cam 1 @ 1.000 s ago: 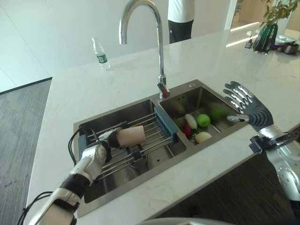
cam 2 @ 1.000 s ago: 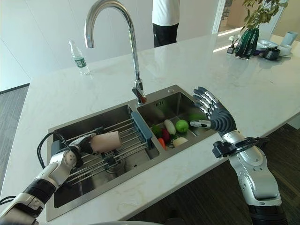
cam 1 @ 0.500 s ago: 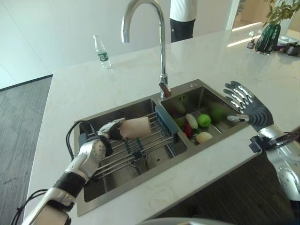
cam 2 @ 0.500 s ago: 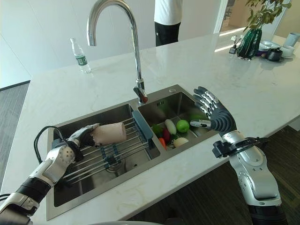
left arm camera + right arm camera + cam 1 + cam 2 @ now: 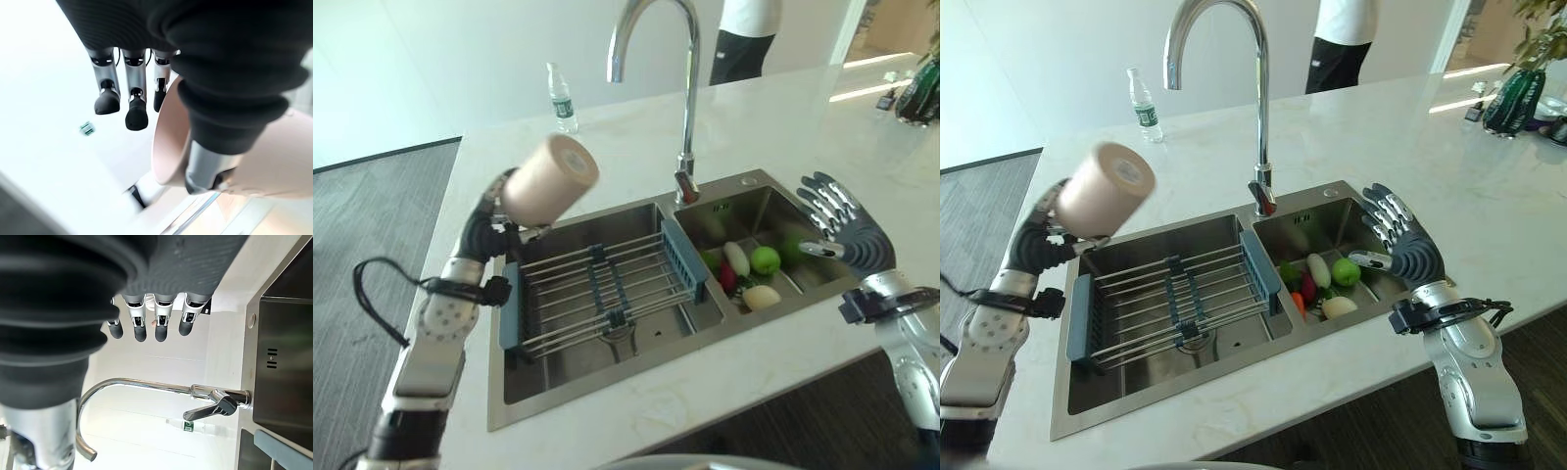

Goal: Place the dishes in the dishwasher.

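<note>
A beige cup [image 5: 551,179] is up in the air over the counter's left part, beside the sink [image 5: 570,358]. My left hand [image 5: 495,209] is shut on it, and in the left wrist view the thumb [image 5: 201,172] presses on the cup's rim [image 5: 163,147] while the fingers [image 5: 135,105] stretch past it. My right hand [image 5: 839,221] hovers open over the front edge of the right basin, with its fingers [image 5: 146,323] straight and nothing in it.
A wire rack [image 5: 607,292] with blue ends spans the left basin. The right basin holds a green apple [image 5: 765,259] and other produce. A tall faucet [image 5: 685,117] rises behind the sink. A water bottle [image 5: 560,98] and a person [image 5: 744,39] are at the far side.
My left hand has lifted the cup off the rack, up and to the left, out of the sink. The camera has also shifted. The right hand has kept its pose.
</note>
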